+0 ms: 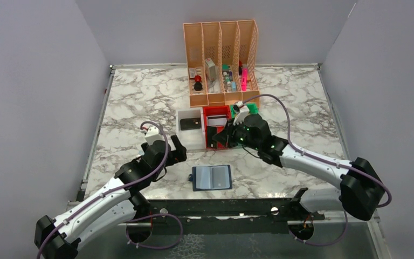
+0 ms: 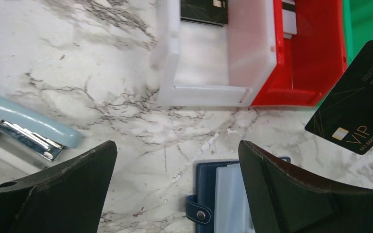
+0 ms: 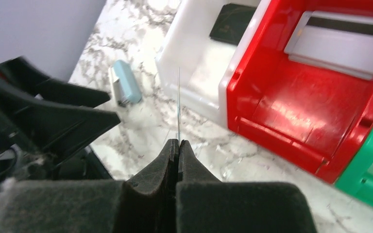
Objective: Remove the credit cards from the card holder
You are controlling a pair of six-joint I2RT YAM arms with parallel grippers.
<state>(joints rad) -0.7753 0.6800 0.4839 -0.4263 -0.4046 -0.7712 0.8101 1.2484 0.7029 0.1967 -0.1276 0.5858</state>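
The navy card holder (image 1: 212, 177) lies open on the marble near the front edge, its greyish pockets up; its snap end shows in the left wrist view (image 2: 223, 194). My right gripper (image 1: 220, 138) is shut on a black VIP credit card (image 2: 357, 111), held above the table in front of the red bin; in the right wrist view the card is edge-on (image 3: 178, 104) between the shut fingers (image 3: 178, 141). My left gripper (image 1: 178, 149) is open and empty, up and to the left of the holder (image 2: 177, 150). A black card (image 1: 190, 123) lies in the white bin. A silver card (image 3: 340, 46) lies in the red bin.
A white bin (image 1: 190, 136), a red bin (image 1: 215, 112) and a green bin (image 1: 253, 109) stand side by side behind the holder. A tall orange file rack (image 1: 221, 54) stands behind them. A light blue stapler (image 2: 29, 127) lies left of the white bin.
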